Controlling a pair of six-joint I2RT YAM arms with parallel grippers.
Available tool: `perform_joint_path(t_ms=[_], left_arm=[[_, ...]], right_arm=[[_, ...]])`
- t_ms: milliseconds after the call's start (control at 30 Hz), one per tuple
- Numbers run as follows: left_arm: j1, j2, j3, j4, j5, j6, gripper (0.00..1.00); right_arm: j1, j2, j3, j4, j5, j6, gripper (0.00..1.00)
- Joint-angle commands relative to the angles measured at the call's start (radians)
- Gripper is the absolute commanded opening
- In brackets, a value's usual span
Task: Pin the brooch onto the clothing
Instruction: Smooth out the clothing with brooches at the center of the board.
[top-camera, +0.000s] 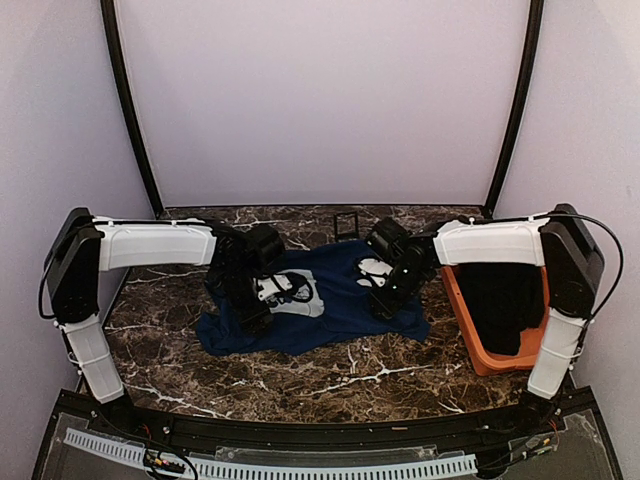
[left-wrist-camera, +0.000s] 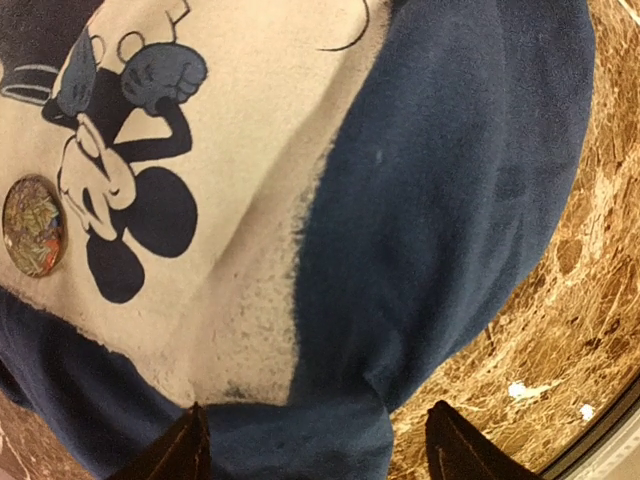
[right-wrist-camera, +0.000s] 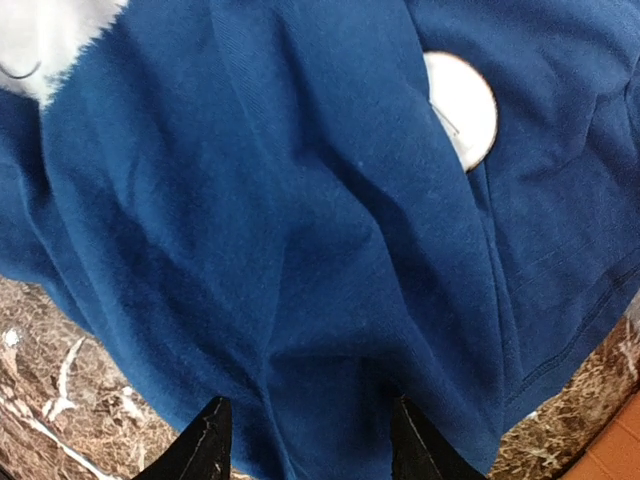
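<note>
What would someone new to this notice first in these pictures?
The navy T-shirt lies rumpled mid-table, showing a pale cartoon-mouse print. A small round brooch with a mottled gold face lies on that print. An orange bin holding a black garment sits at the table's right side.

Brooch apparently on rumpled navy shirt

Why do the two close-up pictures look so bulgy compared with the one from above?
Left wrist view: a wide lens curves the T-shirt and marble table outward, edges soft. Right wrist view: same bulge, its weave fairly sharp. Top view: milder bending, even soft light, fine detail too small.
</note>
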Motion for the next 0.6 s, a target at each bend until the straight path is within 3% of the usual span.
perform_joint_path(t_ms=[0, 67, 233, 333, 567], left_arm=[[-0.003, 0.038, -0.006, -0.038, 0.034, 0.010, 0.64], [-0.003, 0.044, -0.006, -0.041, 0.039, 0.007, 0.55], [-0.002, 0.047, -0.015, -0.044, 0.004, 0.002, 0.31], [-0.002, 0.042, -0.016, -0.057, -0.030, -0.006, 0.05], [-0.002, -0.037, -0.030, -0.109, -0.129, -0.028, 0.01]], right_arm=[[0.007, 0.033, -0.009, -0.007, 0.007, 0.010, 0.49], [0.007, 0.035, -0.011, -0.008, -0.013, 0.007, 0.40], [0.006, 0.040, -0.015, -0.018, -0.017, -0.003, 0.01], [0.006, 0.017, -0.012, -0.029, -0.027, 0.002, 0.00], [0.014, -0.125, -0.017, -0.083, -0.079, -0.010, 0.00]])
